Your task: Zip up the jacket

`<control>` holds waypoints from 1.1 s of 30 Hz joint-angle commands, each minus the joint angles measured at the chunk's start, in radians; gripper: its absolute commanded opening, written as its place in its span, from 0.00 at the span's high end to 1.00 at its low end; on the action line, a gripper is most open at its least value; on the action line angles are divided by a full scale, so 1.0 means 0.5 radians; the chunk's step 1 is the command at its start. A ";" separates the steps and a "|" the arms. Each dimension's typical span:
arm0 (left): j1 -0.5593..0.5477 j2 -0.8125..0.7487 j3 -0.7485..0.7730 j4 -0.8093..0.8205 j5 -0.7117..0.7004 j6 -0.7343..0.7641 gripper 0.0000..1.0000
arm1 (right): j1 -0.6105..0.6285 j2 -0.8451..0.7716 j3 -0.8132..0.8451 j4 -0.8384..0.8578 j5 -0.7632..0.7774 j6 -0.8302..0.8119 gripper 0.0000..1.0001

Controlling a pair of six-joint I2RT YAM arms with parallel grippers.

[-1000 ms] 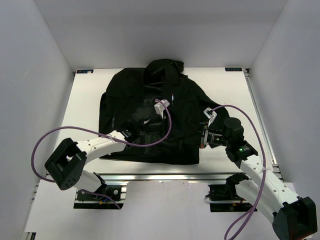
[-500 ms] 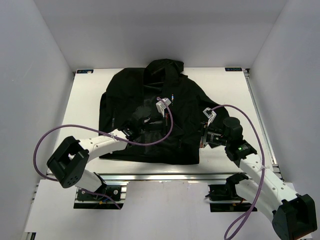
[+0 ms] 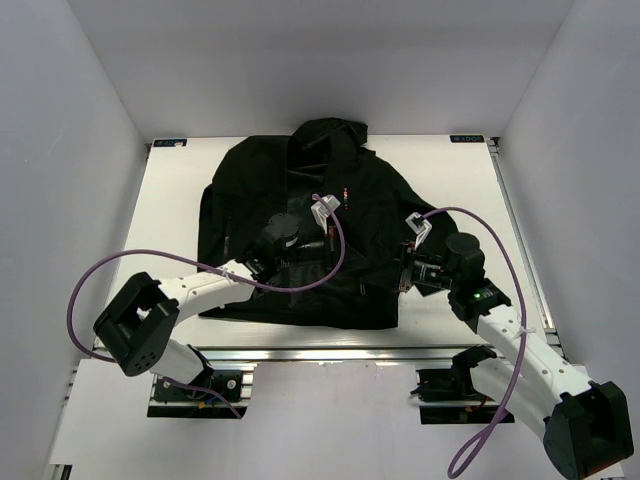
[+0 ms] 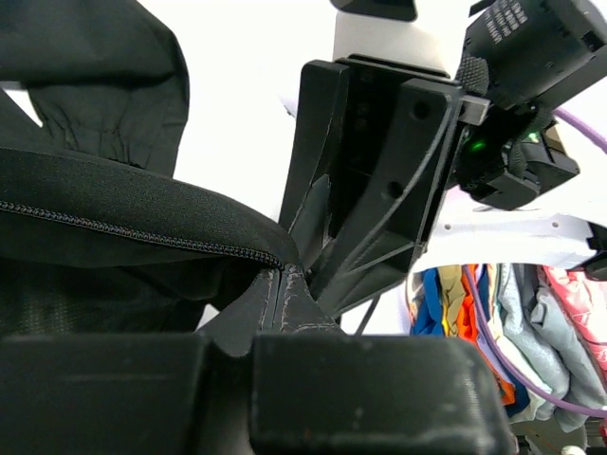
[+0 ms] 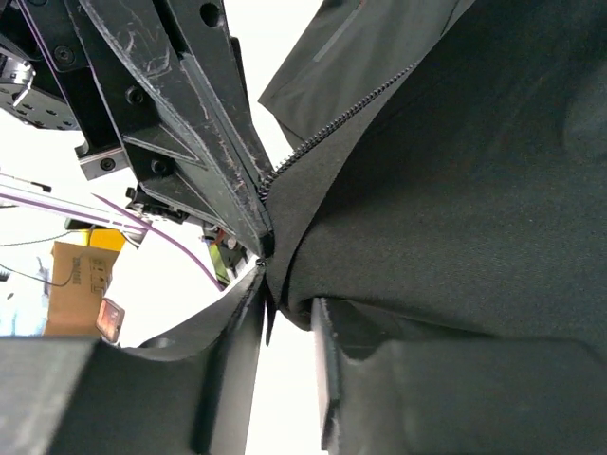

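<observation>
Only the left arm [image 3: 200,285] has crept slightly farther. The jacket [image 3: 250,180] lies flat on the table [image 3: 170,200], long axis near-to-far (hood [image 3: 330,135] at the far end). Left gripper [image 4: 285,275] pinches its zipper edge [image 4: 142,237]; right gripper [image 5: 285,322] has jaws narrowly parted at the hem [image 3: 300,315].

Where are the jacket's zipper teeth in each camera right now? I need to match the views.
Top external: too dark to pick out on the black jacket.
Left wrist: zipper teeth run from the left edge to centre, ending at the shut left gripper.
Right wrist: teeth slant from upper right down to centre-left.
Shared landmark: the green light on the right arm, also upper right in left wrist.
</observation>
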 commanded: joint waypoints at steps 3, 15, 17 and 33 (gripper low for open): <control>-0.003 -0.019 -0.004 0.125 0.081 -0.055 1.00 | 0.003 0.017 -0.011 0.202 -0.081 0.012 0.80; -0.006 -0.037 0.054 -0.134 -0.023 -0.022 0.84 | 0.003 -0.093 -0.017 0.225 -0.014 -0.003 1.00; -0.006 -0.086 0.094 -0.310 -0.142 0.073 0.48 | 0.003 -0.127 0.010 0.028 0.056 -0.104 1.00; -0.003 -0.678 0.073 -2.559 -1.585 -0.227 0.02 | 0.003 0.026 0.032 -0.519 0.204 -0.429 1.00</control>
